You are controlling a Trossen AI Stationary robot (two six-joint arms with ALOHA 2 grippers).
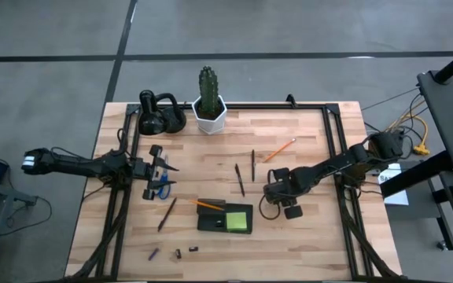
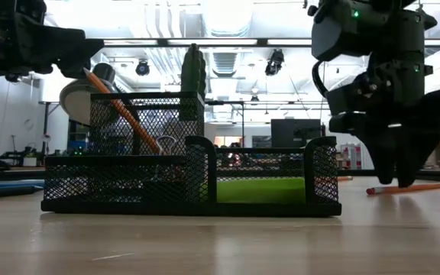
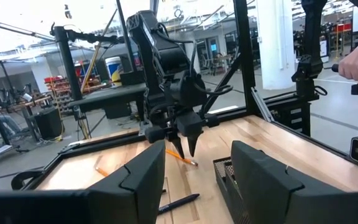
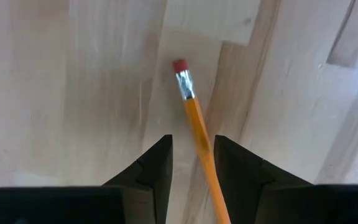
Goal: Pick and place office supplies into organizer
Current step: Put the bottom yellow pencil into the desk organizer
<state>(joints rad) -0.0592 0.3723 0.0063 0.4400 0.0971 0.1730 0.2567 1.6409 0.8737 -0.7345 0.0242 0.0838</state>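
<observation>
Now right claw [image 4: 191,168] pointing down, parted fingers straddling orange pencil [image 4: 194,118]; left claw [image 3: 191,180] released.

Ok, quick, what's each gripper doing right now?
Left gripper: open, holding nothing, above the scissors.
Right gripper: jaws partly open around a pencil lying on the table, not yet gripping it.

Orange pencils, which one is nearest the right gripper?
The pencil lying flat on bare wood, between the right gripper's open fingers; another pencil leans inside the organizer.
</observation>
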